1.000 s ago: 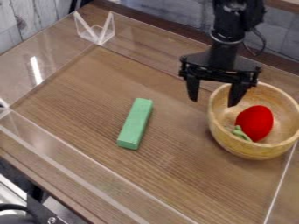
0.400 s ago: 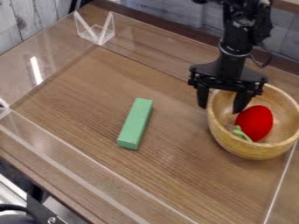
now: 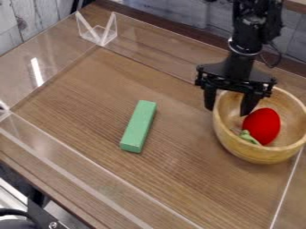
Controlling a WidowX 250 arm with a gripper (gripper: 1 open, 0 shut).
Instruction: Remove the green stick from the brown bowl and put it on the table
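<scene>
The green stick (image 3: 139,125) lies flat on the table (image 3: 84,98), left of centre, well apart from the brown bowl (image 3: 259,145). The bowl stands at the right and holds a red round object (image 3: 262,124) with a bit of green beside it. My gripper (image 3: 235,97) hangs open and empty above the bowl's left rim, black fingers (image 3: 212,96) pointing down.
Low clear acrylic walls (image 3: 48,63) edge the table. A clear folded stand (image 3: 97,29) sits at the back left corner. The black arm (image 3: 250,27) rises at the back right.
My gripper has moved slightly to the right, still above the bowl's left rim. The stick and bowl have not moved.
</scene>
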